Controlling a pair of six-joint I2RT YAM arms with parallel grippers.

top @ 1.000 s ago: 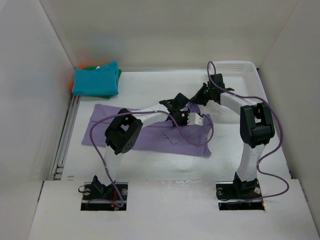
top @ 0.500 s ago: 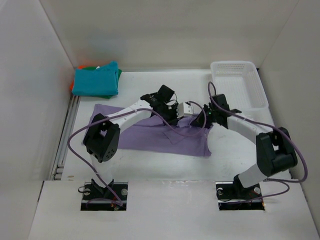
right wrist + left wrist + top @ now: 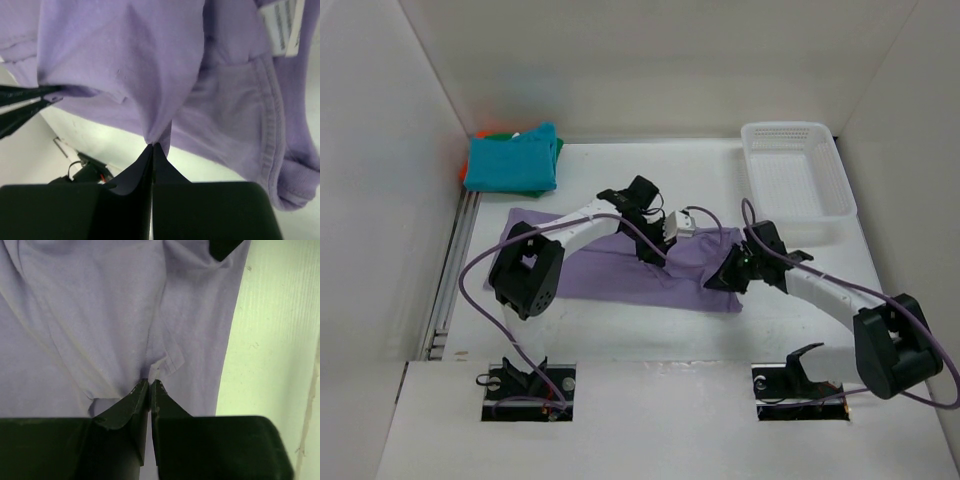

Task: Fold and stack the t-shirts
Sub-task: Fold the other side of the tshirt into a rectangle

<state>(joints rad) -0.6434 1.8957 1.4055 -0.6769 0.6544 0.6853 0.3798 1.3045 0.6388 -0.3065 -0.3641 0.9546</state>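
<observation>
The pale lavender t-shirt (image 3: 600, 272) lies spread across the middle of the table. My left gripper (image 3: 656, 253) is shut on a pinch of its cloth near the right half, as the left wrist view (image 3: 150, 382) shows. My right gripper (image 3: 717, 281) is shut on a raised fold of the same shirt (image 3: 125, 50) at its near right edge, its jaws closed in the right wrist view (image 3: 154, 144). The shirt's white label (image 3: 282, 25) shows by the collar. The teal blue shirt (image 3: 512, 158) lies folded on top of a pile at the back left, with the dark green (image 3: 558, 148) and orange (image 3: 466, 176) edges showing under it.
A white plastic mesh basket (image 3: 795, 180) stands at the back right. White walls close in the table on the left, back and right. A rail (image 3: 455, 270) runs along the table's left edge. Purple cables loop from both arms.
My right arm has swung from the back by the basket down to the shirt's near right edge, holding the cloth. My left gripper has shifted slightly left and nearer. The shirt's right side is bunched.
</observation>
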